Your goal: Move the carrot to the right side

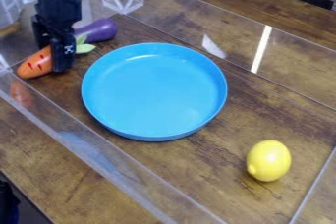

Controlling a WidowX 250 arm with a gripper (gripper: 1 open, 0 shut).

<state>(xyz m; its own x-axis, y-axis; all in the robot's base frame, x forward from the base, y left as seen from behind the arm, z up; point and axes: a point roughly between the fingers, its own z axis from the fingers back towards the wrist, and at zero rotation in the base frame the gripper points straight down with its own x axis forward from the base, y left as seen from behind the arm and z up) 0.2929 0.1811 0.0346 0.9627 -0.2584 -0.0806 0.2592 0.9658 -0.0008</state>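
the black end effector (55, 59) points straight down at the far left of the wooden surface (157, 174), its jaws spread wide. the carrot (35, 65) lies on the surface right at its tips, orange body poking out to the left of the fingers, light green top visible to the right of them. the view is too coarse to be sure, but the carrot seems to sit between or against the open fingers rather than being clamped. just behind the end effector lies a purple eggplant (97, 30) with a green stem end (83, 44). a blue plate (153, 91) sits to the right of the carrot, close by. a yellow lemon (269, 160) rests well apart at the near right.
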